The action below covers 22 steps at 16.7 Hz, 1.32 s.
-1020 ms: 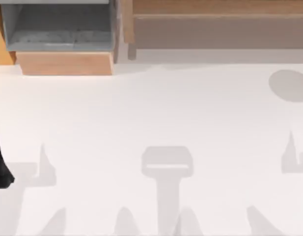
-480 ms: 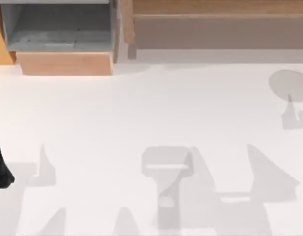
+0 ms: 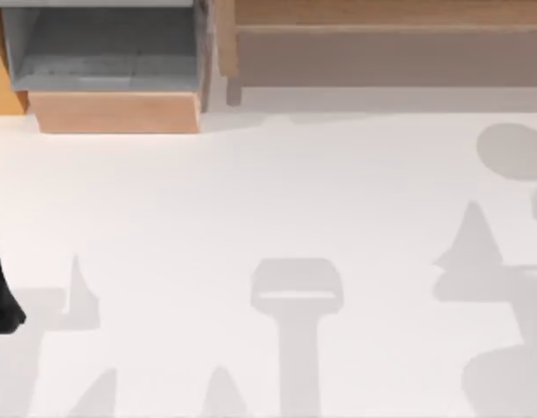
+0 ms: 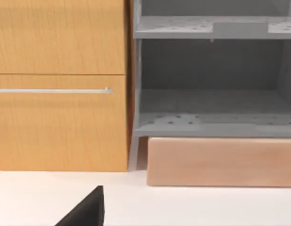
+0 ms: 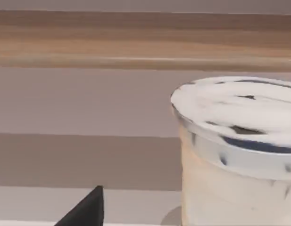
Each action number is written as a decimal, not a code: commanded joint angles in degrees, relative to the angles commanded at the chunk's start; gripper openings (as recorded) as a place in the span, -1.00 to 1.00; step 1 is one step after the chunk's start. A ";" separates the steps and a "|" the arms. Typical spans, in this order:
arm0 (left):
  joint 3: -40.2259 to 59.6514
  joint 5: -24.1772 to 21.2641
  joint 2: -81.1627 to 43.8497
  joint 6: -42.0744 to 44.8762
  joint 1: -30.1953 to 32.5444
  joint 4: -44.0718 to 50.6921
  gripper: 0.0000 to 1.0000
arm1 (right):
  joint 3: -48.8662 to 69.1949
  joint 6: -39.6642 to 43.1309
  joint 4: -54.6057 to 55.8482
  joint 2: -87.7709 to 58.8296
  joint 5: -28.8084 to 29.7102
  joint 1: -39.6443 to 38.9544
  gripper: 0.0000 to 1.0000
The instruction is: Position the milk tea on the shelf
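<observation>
Right wrist view: the milk tea (image 5: 239,150) stands just beside the right gripper's dark fingertip (image 5: 86,209), the shelf (image 5: 88,52) beyond; finger state cannot be told.

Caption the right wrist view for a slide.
Right wrist camera faces the milk tea close up, the shelf standing behind it.

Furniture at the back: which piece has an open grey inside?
The grey-lined box at the table's left; the shelf to its right has a wooden board with open space below.
</observation>
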<state>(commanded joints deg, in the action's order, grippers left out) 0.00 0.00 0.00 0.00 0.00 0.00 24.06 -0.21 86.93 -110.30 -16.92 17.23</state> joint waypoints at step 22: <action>0.00 0.00 0.00 0.00 0.00 0.00 1.00 | 21.36 0.14 -1.35 -20.37 3.46 -1.34 1.00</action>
<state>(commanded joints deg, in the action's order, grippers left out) 0.00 0.00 0.00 0.00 0.00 0.00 45.42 -0.07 85.58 -130.67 -13.46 15.89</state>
